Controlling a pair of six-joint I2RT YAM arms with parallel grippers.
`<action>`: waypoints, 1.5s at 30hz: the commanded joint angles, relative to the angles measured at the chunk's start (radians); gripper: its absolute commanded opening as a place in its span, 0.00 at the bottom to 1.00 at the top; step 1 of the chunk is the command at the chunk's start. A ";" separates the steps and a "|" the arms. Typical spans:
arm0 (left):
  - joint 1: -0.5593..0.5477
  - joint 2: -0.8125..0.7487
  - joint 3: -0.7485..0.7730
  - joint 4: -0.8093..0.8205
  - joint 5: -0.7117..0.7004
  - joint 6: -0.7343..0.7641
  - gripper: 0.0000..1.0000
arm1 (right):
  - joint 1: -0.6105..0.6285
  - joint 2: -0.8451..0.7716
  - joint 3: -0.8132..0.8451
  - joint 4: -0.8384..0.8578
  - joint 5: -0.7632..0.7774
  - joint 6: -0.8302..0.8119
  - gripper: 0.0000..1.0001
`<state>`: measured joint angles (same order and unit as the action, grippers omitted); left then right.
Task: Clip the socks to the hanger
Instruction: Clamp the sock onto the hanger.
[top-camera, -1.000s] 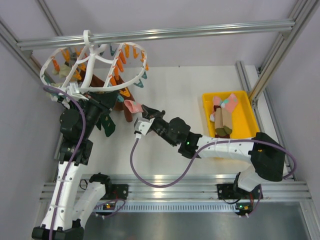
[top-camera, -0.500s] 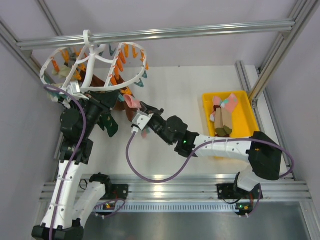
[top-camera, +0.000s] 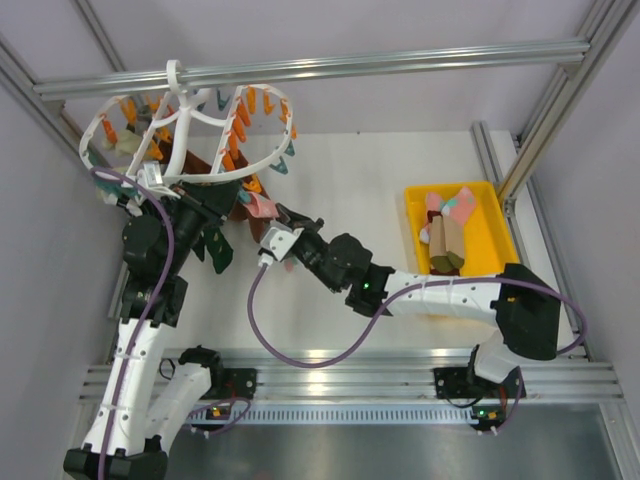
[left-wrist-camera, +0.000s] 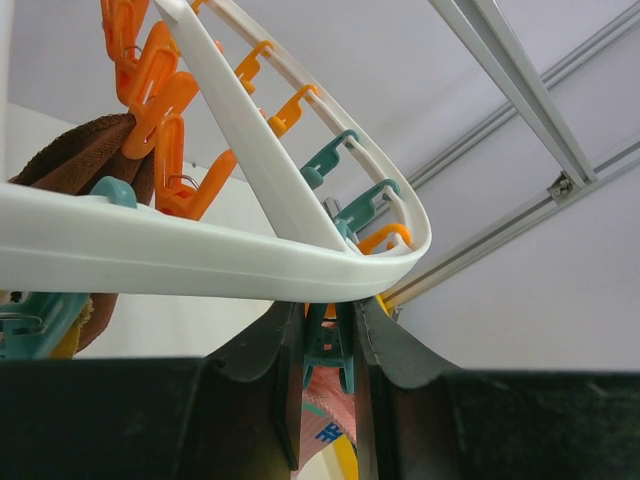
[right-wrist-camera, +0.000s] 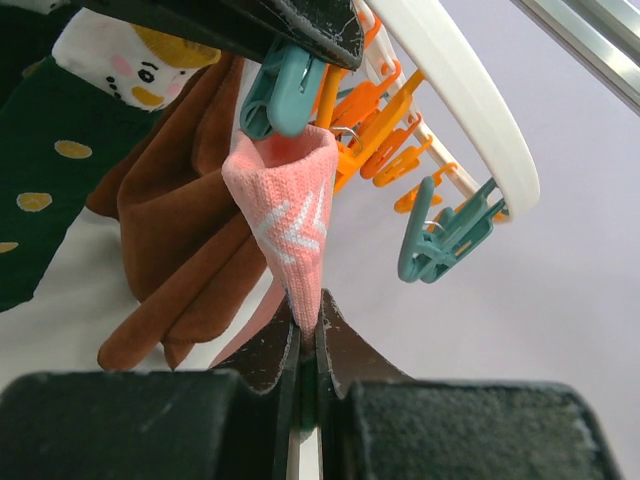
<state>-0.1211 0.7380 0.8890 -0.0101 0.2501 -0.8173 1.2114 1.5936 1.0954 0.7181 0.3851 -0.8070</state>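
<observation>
The white round hanger hangs from the rail at the far left, with orange and teal clips round its rim. My right gripper is shut on a pink sock and holds its top edge up into a teal clip. My left gripper is shut on that same teal clip under the hanger rim; the pink sock shows below it. Maroon-brown socks and a dark green sock hang from the hanger beside it. In the top view the two grippers meet near the pink sock.
A yellow tray at the right holds several more socks. The aluminium rail runs across the back. Frame posts stand at the left and right edges.
My right arm has moved only slightly left and up with the pink sock, close by the teal clip held by my left gripper. The left arm has barely moved.
</observation>
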 joint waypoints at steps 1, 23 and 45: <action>0.006 0.012 -0.007 -0.031 -0.040 0.001 0.00 | 0.023 0.008 0.057 0.081 0.021 0.017 0.00; 0.006 -0.019 -0.028 0.062 0.002 0.004 0.00 | -0.015 -0.129 -0.034 -0.160 -0.305 0.161 0.00; 0.006 -0.003 -0.021 0.093 0.077 0.001 0.00 | -0.366 -0.035 0.300 -0.606 -1.250 0.609 0.00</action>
<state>-0.1181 0.7319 0.8726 0.0433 0.2970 -0.8093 0.8532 1.5429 1.3319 0.1455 -0.6918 -0.2413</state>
